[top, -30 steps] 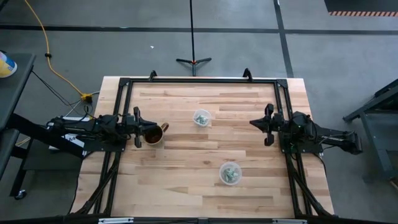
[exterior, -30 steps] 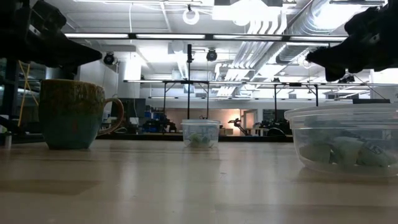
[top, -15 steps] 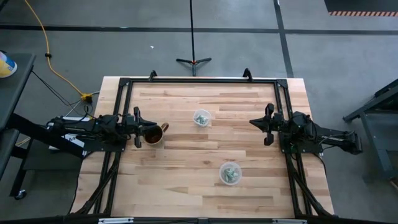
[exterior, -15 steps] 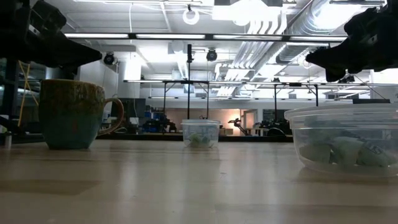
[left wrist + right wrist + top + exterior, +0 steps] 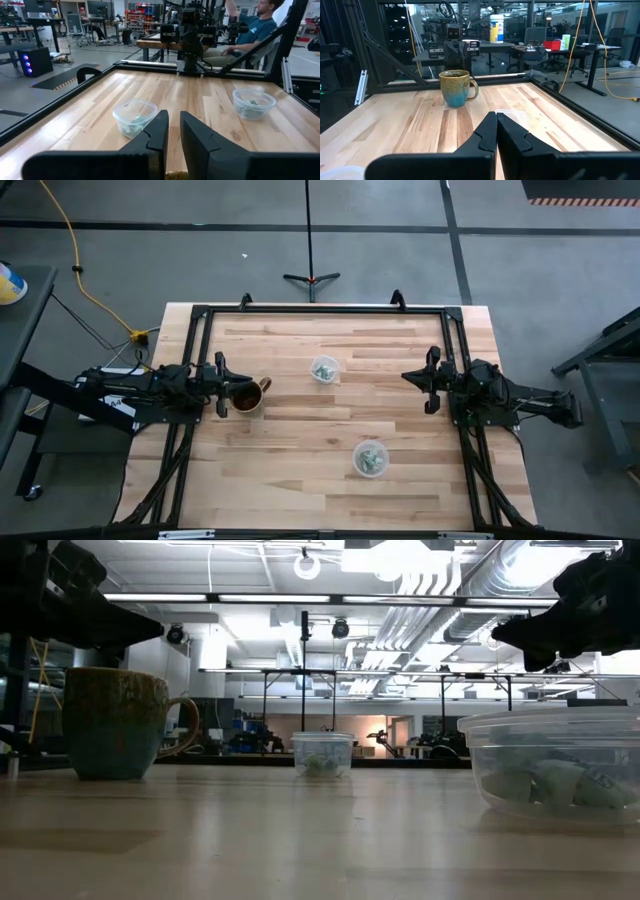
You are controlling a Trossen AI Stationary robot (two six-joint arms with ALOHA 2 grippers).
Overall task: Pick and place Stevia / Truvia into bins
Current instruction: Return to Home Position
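Unchanged since a second ago: neither arm nor any item has shifted.
Item, left gripper (image 5: 228, 386): raised at the left edge of the table (image 5: 300, 500), just beside the mug (image 5: 246, 395); fingers (image 5: 157, 132) parted by a narrow gap, holding nothing.
Item, right gripper (image 5: 408, 377): raised at the right edge; fingers (image 5: 487, 132) pressed together, holding nothing.
Item, bins: far cup (image 5: 323, 369) mid-table, near cup (image 5: 369, 458) toward the front edge, well apart.
Item, Stevia packets (image 5: 545, 783): lying inside both cups.
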